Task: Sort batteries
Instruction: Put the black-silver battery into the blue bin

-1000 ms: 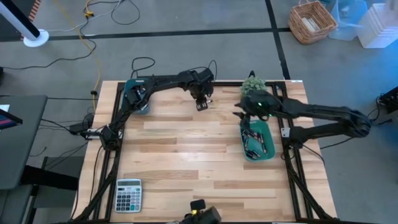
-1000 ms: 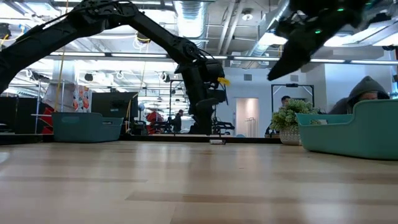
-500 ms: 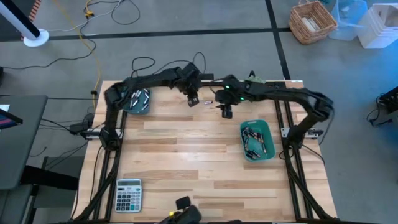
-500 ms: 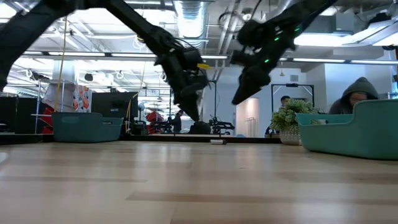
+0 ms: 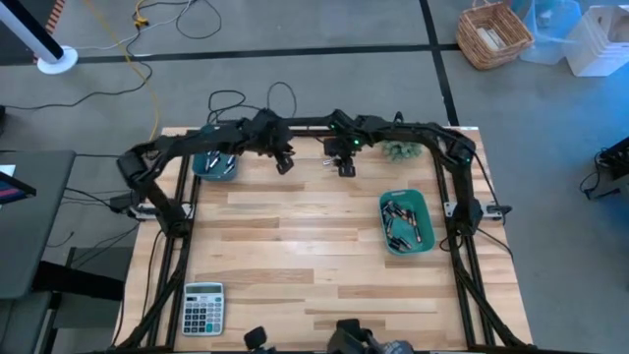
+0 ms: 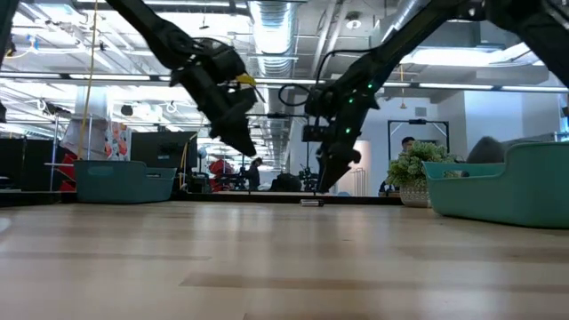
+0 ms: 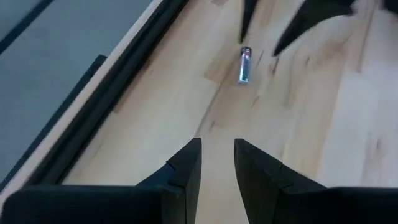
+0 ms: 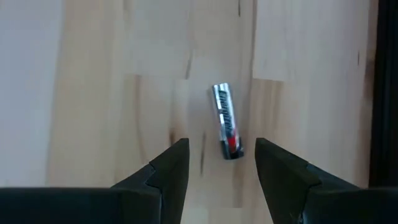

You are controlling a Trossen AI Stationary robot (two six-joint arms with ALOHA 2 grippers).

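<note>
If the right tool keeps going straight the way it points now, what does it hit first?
Most likely the lone silver battery lying on the wooden table. In the right wrist view it sits just ahead of the open right tool, roughly in line with the gap between the fingers. Depth is unclear, so a finger could touch it first.

I see a light wooden table [image 5: 295,256]. On it rest a teal bin [image 5: 406,248] of batteries at the right, a second teal bin [image 5: 215,164] at the far left corner, a small plant [image 5: 400,150] at the far edge, a calculator [image 5: 202,308] at the near left, and one loose battery [image 8: 227,129] near the far edge.
</note>
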